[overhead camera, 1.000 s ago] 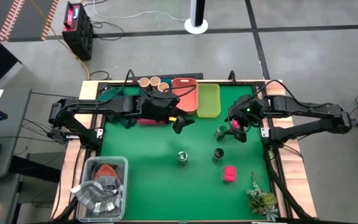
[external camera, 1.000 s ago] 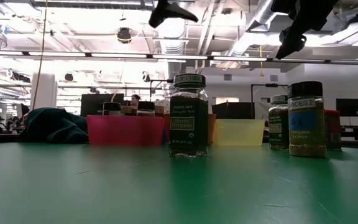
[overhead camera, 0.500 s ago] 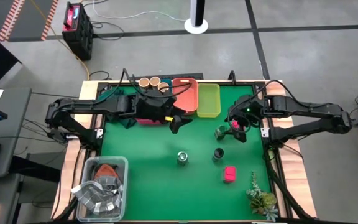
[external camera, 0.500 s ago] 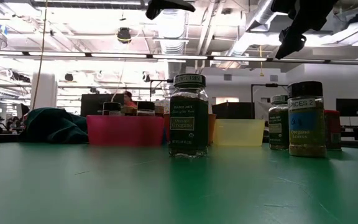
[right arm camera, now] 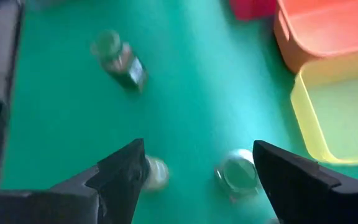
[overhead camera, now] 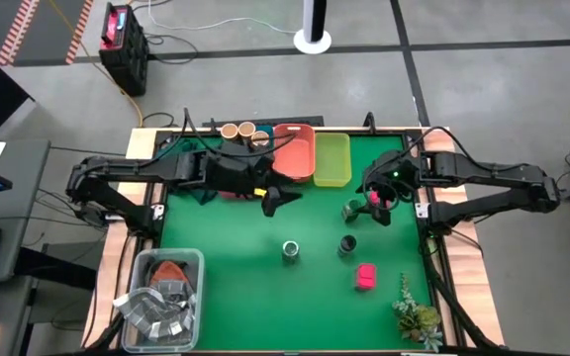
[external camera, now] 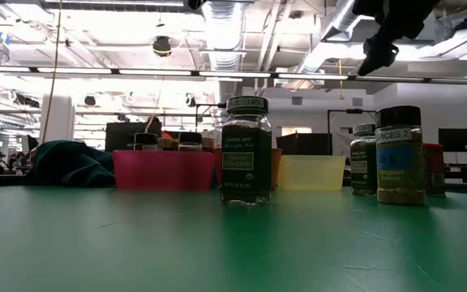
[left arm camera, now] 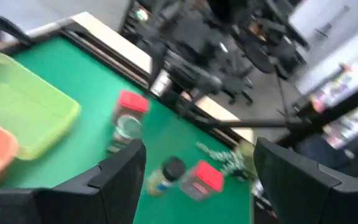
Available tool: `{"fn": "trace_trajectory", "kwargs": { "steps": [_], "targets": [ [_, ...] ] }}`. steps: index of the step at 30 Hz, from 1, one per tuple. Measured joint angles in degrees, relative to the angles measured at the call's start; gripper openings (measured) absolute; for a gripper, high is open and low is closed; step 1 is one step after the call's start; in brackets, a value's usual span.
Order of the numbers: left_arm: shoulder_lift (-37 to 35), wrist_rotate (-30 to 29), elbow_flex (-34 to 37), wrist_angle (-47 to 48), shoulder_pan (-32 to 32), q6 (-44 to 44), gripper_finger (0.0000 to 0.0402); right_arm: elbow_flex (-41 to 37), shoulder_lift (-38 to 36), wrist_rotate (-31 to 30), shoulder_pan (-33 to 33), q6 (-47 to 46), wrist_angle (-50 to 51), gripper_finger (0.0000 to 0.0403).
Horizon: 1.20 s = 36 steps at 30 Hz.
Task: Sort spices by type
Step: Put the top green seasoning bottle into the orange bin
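Three spice jars stand upright on the green mat: a green-topped one [overhead camera: 292, 250], a dark-topped one [overhead camera: 347, 244] and one [overhead camera: 353, 209] just left of my right gripper [overhead camera: 376, 205]. A pink square box [overhead camera: 365, 276] lies nearer the front. Tan-topped jars [overhead camera: 246, 131] stand at the far edge. My left gripper [overhead camera: 275, 196] hangs open high above the mat, near the orange tray [overhead camera: 293, 153], with nothing between its fingers [left arm camera: 120, 177]. My right gripper [right arm camera: 194, 180] is open too, raised above the red-topped jar [left arm camera: 128, 115].
A yellow-green tray [overhead camera: 332, 158] sits beside the orange one, and a magenta tray [external camera: 164, 169] lies under the left arm. A clear tub of grey packets [overhead camera: 161, 297] stands at the front left. A small plant [overhead camera: 416, 316] is at the front right.
My left gripper has risen, nearly leaving the top of the low view, and has drawn back toward the table's left edge, still open. The jars have kept their places.
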State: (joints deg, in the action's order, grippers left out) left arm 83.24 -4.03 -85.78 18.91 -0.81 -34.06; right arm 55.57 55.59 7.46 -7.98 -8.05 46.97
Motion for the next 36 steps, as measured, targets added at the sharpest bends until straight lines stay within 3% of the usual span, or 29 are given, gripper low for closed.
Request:
{"fn": "trace_trajectory", "kwargs": {
  "steps": [7, 22, 30, 36],
  "targets": [
    [1.44, 1.29, 0.0, 0.34, -4.64, 1.24, 0.0283, 0.0, 0.01, -0.02, 0.42, -15.88, -6.65, 0.0322],
    [3.08, -7.6, 0.02, 5.63, -6.63, 1.51, 0.0283, 0.02, 4.94, 0.01, 1.25, -20.7, -4.37, 0.0322],
    [3.08, -11.56, 0.02, 8.04, -5.18, 3.21, 0.0283, 0.02, 11.97, -0.18, 1.86, -19.87, 1.91, 0.0322],
    [3.08, -11.45, 0.02, 8.77, -2.82, 3.23, 0.0283, 0.07, 17.74, -10.94, 5.4, -19.98, 6.57, 0.0322]
  ]
}}
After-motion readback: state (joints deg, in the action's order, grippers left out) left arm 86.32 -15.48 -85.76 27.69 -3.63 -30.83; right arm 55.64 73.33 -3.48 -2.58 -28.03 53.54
